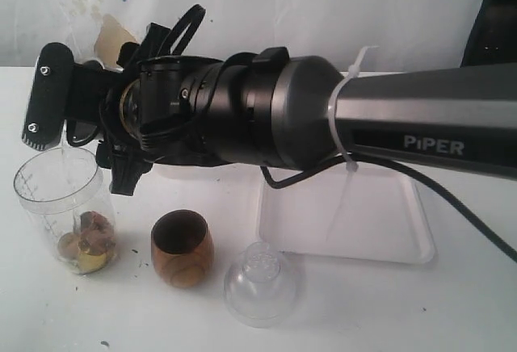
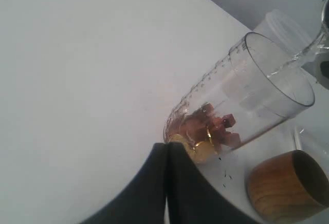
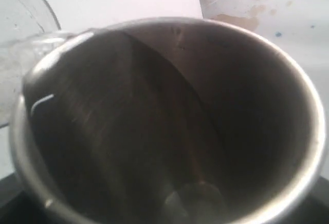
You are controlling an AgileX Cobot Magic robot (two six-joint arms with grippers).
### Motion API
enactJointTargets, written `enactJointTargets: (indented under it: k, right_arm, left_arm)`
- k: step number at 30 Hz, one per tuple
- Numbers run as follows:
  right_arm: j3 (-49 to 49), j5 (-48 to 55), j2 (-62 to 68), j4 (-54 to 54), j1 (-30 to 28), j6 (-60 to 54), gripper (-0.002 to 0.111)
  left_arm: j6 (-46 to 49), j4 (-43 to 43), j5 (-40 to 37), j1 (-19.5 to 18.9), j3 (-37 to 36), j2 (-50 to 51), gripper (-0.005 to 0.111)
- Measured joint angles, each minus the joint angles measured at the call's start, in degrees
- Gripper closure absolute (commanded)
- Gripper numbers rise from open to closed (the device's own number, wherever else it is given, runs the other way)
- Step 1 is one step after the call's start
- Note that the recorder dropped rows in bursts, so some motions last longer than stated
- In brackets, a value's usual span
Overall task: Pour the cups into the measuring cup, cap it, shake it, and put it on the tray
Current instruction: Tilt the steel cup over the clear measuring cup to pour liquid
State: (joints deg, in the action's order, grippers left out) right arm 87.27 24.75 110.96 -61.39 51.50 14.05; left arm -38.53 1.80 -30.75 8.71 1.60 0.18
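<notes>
Steel tumbler (image 3: 169, 131): rigid, likely slippery; right gripper (image 1: 89, 130) clasped it.
Left gripper (image 2: 167, 183): closed, empty.
Measuring cup (image 1: 60, 194): seemed light; better gripped mid-wall.

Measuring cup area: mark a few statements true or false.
1. The measuring cup stands upright with small pieces at its bottom. True.
2. The wooden cup lies on its side. False: it stands upright.
3. The clear domed lid caps the measuring cup. False: it rests on the table beside the wooden cup.
4. The left gripper is shut and empty. True.
5. The steel tumbler is brim-full. False: it looks nearly empty.
</notes>
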Motion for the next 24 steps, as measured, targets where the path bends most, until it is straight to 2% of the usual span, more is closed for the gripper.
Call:
enactJointTargets:
  k: [24]
  right_arm:
    - [0.0,2.3,0.0,-11.4,1.0,0.0,0.108]
  left_arm:
    - [0.0,0.0,0.0,0.0,0.0,0.0,0.107]
